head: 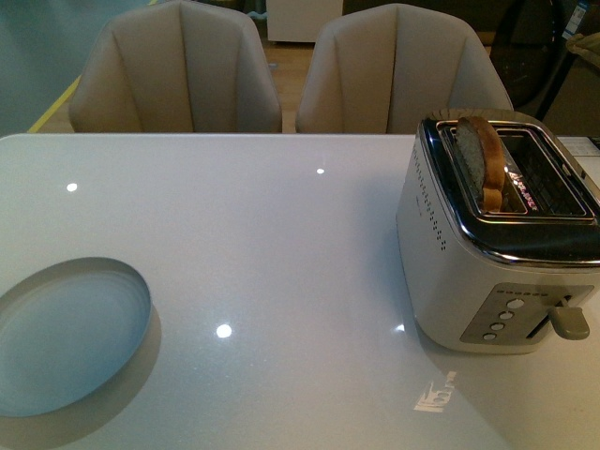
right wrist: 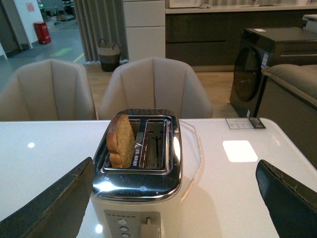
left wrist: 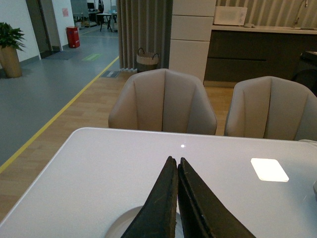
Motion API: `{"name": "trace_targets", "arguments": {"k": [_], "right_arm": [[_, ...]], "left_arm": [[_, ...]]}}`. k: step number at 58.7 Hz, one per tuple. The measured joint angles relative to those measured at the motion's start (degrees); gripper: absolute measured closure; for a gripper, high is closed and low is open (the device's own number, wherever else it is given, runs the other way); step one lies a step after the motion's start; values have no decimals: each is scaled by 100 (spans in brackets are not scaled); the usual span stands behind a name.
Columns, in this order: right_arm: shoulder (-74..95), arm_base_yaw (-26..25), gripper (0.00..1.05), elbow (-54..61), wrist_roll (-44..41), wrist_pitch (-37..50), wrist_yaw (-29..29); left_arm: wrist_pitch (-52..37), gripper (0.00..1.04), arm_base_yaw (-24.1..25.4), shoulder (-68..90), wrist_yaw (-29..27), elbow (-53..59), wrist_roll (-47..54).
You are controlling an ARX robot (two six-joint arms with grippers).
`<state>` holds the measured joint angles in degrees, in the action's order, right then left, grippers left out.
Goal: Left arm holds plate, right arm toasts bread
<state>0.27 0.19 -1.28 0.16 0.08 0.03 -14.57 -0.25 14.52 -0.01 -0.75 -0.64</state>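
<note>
Left gripper [left wrist: 177,163] fingers pressed together; right gripper [right wrist: 173,203] fingers spread wide.

plate [head: 66,337] cut off at frame edge, bread [head: 480,161] bottom hidden inside toaster [head: 487,272]

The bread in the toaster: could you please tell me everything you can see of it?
The bread is a single slice, light tan and finely speckled, with a brown crust and a rounded top edge. It stands on edge in one of the two slots of the toaster, the one nearer the plate, and its upper half sticks up above the chrome top. It leans slightly. The other slot is empty. Only the toaster touches the bread; the right gripper is open wide and clear of it.
</note>
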Motion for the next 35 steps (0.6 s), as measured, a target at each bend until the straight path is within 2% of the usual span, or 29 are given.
{"name": "trace_targets", "arguments": {"k": [16, 21, 35], "right_arm": [[0, 0, 9, 0, -2, 0, 0], [0, 0, 9, 0, -2, 0, 0], [0, 0, 9, 0, 0, 0, -2]], "left_arm": [[428, 102, 0, -426, 0, 0, 0], [1394, 102, 0, -1274, 0, -2, 2], [1449, 102, 0, -1416, 0, -2, 0]]}}
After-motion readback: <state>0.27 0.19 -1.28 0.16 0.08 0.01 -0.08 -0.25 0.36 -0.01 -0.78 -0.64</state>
